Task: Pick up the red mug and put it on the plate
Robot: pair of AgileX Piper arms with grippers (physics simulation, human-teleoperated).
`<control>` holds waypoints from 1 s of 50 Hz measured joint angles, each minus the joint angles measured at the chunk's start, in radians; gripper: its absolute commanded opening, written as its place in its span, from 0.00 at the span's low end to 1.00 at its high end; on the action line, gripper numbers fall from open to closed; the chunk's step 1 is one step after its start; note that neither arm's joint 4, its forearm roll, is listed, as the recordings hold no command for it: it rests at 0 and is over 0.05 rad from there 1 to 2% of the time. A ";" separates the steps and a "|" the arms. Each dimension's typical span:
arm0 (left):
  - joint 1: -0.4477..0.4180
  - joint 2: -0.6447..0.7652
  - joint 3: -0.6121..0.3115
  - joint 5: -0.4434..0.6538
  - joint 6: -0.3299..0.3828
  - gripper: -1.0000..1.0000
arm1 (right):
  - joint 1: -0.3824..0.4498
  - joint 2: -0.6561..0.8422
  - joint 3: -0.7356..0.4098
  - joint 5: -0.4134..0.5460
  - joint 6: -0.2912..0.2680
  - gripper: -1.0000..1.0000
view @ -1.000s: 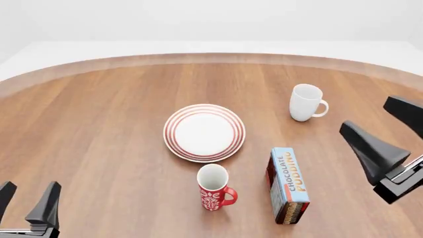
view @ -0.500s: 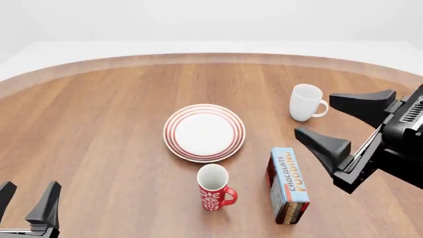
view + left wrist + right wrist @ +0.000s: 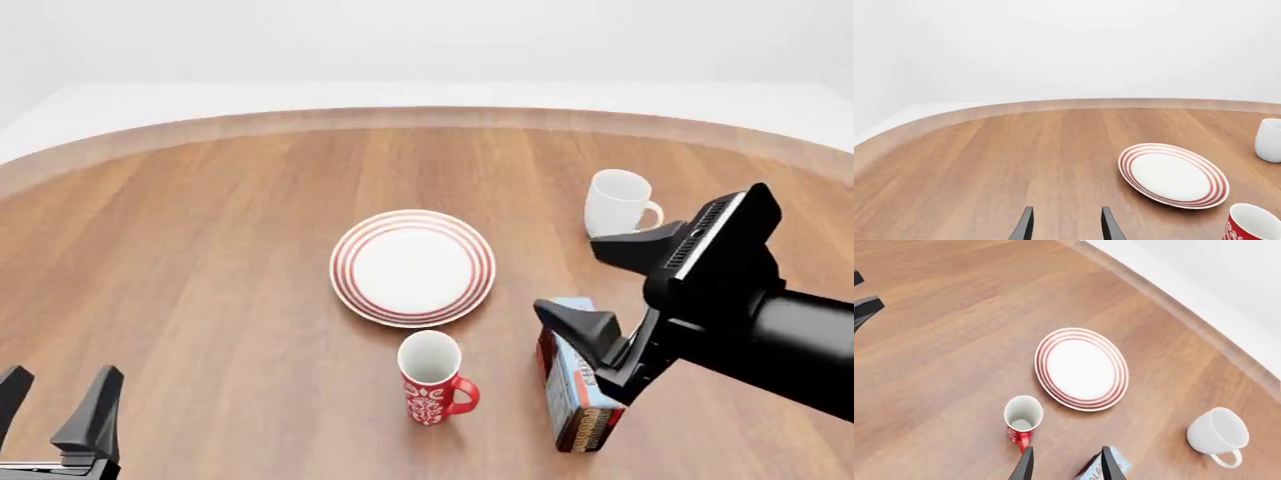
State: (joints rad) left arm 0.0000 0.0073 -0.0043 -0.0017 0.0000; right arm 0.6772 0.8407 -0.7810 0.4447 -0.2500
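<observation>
Mug (image 3: 433,376) stood upright at lower centre, just left of right tool (image 3: 617,284), fingers apart; left tool (image 3: 54,398), also apart, lower-left, farther.

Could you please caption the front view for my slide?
Open right pincer above the pudding box, right of the red mug beside the plate.

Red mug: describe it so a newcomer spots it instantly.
Find the round white plate with red rings mid-table. Just nearside of it stands the small red ceramic mug, upright. Unlike the plain white mug farther right, it has a white folk pattern and a red handle.
</observation>
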 measured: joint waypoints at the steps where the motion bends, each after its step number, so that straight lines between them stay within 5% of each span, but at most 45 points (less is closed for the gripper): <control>1: 0.000 0.000 0.000 0.000 0.000 1.00 | 0.002 0.004 0.004 -0.001 0.001 1.00; 50: 0.000 0.000 0.000 0.000 0.000 1.00 | 0.071 0.231 0.109 -0.166 0.062 1.00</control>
State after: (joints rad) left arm 0.0000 0.0073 -0.0043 -0.0017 0.0000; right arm 0.7486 1.0719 -0.6724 0.2783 -0.1881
